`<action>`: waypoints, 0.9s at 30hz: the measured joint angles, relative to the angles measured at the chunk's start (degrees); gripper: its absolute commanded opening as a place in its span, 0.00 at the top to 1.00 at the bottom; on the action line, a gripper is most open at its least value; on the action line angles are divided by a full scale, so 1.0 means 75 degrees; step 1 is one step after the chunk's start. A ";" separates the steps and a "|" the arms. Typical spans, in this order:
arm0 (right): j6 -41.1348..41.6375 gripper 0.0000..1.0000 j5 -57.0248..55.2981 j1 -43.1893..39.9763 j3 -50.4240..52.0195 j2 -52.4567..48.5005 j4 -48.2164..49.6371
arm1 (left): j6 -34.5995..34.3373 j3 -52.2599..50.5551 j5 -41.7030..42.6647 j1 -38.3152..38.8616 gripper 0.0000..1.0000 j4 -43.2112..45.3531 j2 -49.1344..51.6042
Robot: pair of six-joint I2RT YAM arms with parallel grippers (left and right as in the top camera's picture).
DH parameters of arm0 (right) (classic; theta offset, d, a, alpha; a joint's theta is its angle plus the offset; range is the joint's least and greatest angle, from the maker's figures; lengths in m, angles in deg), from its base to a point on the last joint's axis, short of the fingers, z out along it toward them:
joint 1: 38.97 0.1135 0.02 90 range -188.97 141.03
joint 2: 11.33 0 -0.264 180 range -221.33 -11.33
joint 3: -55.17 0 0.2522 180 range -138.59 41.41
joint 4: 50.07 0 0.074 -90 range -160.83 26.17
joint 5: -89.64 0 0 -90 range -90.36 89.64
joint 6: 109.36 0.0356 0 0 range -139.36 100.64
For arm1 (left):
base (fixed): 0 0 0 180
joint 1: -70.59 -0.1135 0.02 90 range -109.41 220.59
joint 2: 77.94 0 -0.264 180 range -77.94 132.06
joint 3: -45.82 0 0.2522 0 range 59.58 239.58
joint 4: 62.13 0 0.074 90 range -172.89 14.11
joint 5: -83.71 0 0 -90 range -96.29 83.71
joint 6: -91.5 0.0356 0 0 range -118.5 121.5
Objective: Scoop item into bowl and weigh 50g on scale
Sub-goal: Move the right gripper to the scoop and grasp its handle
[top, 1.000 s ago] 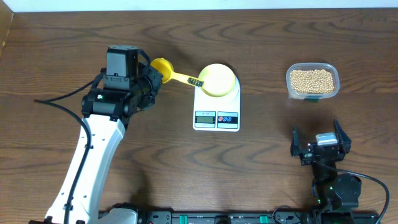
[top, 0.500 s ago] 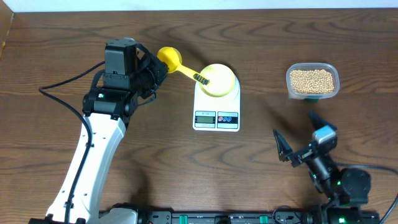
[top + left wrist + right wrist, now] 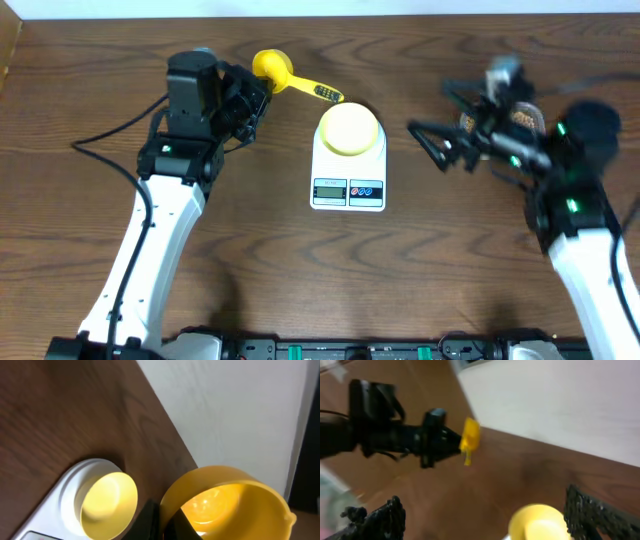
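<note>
Nothing on the counter (image 3: 250,270) can be read as text, number or brand. The scale (image 3: 348,172), near the middle of the counter, has a small grey display (image 3: 330,190) on its front, but any digits there are too small to make out. The yellow scoop (image 3: 272,68) has a dark patch on its handle, perhaps printing, which is also illegible.

Dark wooden table (image 3: 300,270), white scale (image 3: 348,192) resting near its middle, display toward the robot
</note>
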State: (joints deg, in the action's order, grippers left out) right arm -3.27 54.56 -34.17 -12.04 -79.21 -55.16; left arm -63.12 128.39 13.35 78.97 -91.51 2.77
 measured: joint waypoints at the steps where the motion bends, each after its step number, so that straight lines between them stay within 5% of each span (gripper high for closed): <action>1: 0.0061 0.01 0.0093 0.0198 -0.0312 -0.0414 0.0017 | -0.0175 0.0000 0.0003 0.0003 0.93 0.0012 0.0073; 13: 0.0405 0.02 0.0367 0.1274 -0.0950 -0.2317 0.1580 | -0.0676 0.0000 0.0003 0.0423 0.93 0.0513 0.0437; 16: 0.0708 0.30 0.0391 0.1454 -0.0965 -0.2410 0.1603 | -0.0551 0.0000 0.0000 0.0621 0.93 0.0560 0.0495; 27: 0.1932 0.52 -0.0962 0.1827 -0.0982 -0.2716 0.1396 | -0.0286 0.0000 0.0029 0.0985 0.92 0.0740 0.0600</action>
State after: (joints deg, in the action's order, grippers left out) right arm 11.23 47.34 -20.46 -19.41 -99.58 -44.69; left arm -65.26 128.39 13.57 86.36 -85.95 7.27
